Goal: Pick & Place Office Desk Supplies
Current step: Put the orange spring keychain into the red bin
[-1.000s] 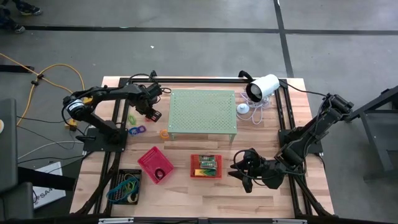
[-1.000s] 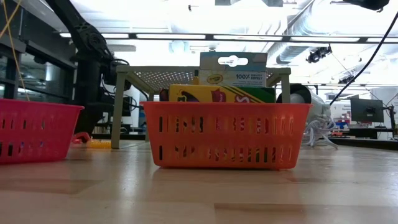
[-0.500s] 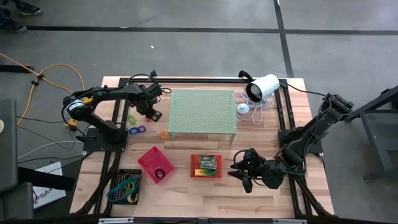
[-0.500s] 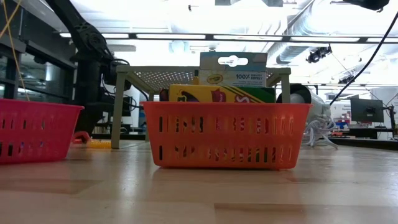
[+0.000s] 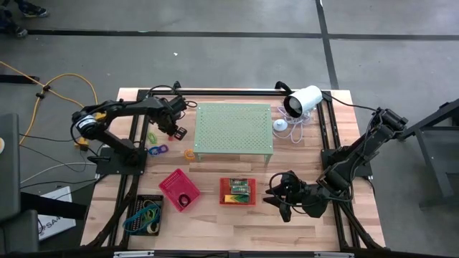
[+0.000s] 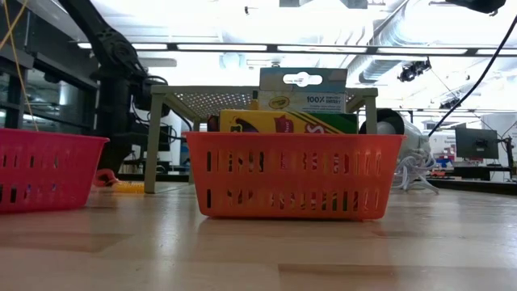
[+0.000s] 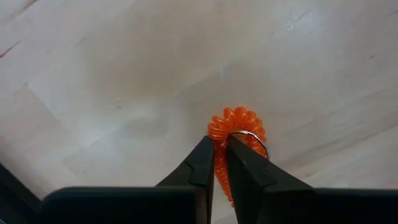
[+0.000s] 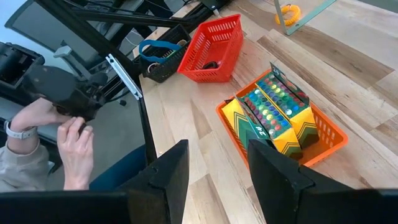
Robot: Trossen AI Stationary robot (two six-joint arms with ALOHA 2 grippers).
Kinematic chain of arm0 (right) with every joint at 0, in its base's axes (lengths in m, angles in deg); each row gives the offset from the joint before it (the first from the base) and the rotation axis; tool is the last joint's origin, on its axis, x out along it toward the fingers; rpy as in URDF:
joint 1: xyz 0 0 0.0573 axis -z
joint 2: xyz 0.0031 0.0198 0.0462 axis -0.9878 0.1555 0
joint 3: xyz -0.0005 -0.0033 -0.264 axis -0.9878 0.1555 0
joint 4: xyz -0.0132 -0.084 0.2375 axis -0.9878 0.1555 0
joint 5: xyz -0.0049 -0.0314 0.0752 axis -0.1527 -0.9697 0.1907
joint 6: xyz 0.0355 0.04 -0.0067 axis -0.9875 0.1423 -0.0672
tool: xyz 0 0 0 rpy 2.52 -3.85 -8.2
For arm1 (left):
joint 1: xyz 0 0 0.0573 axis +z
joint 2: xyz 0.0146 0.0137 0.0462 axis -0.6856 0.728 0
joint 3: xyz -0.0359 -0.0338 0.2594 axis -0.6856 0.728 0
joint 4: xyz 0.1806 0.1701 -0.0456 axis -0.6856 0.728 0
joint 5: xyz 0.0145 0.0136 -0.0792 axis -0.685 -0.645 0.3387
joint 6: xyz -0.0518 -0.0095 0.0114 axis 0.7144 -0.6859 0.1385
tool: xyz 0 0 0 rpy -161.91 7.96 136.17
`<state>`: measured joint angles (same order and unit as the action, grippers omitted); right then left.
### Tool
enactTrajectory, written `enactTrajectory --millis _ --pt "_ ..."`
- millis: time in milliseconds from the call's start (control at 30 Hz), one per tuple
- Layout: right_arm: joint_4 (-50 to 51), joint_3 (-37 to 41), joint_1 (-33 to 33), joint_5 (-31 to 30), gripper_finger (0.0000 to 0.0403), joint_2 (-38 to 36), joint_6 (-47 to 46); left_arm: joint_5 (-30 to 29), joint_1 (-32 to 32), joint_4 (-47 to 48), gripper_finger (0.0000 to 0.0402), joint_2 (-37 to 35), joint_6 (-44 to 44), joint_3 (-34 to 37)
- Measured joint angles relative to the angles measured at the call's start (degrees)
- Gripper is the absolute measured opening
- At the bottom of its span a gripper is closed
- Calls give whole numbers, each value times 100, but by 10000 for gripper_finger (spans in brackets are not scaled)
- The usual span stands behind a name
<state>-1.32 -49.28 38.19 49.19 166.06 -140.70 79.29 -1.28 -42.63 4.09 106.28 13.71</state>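
Orange coil ring [image 7: 236,127] clamped by left gripper [image 7: 219,152] on the table [image 7: 124,74]. Right gripper [image 8: 214,165] partly open, holding nothing, near the orange tray [image 8: 333,134].

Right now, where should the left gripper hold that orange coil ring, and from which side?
Pinch across one side of the coil, from straight above. The orange coil ring lies flat on the wooden table, so only its coiled rim offers anything to clamp. The left gripper already straddles that rim from above.

Orange tray [image 8: 333,138]: crayon boxes [image 8: 273,115] inside, on counter [image 8: 373,74].
Red tray [image 8: 214,46]: at its 10 o'clock.
Person's hands [image 8: 65,134]: beyond counter edge.
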Motion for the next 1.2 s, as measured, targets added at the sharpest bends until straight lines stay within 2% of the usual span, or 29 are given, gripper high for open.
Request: enactTrajectory --millis 333,800,967,1200 --pt "0 -1 0 0 151 -1 0 50 0 291 25 -757 270 5" --pt "0 -1 1 0 150 0 0 57 -103 1384 25 -2580 588 -328" --pt "0 -1 0 0 150 0 0 57 -250 1700 25 -2862 610 -527" --pt "0 -1 -1 0 150 0 0 266 -825 1883 25 -2976 629 -535"
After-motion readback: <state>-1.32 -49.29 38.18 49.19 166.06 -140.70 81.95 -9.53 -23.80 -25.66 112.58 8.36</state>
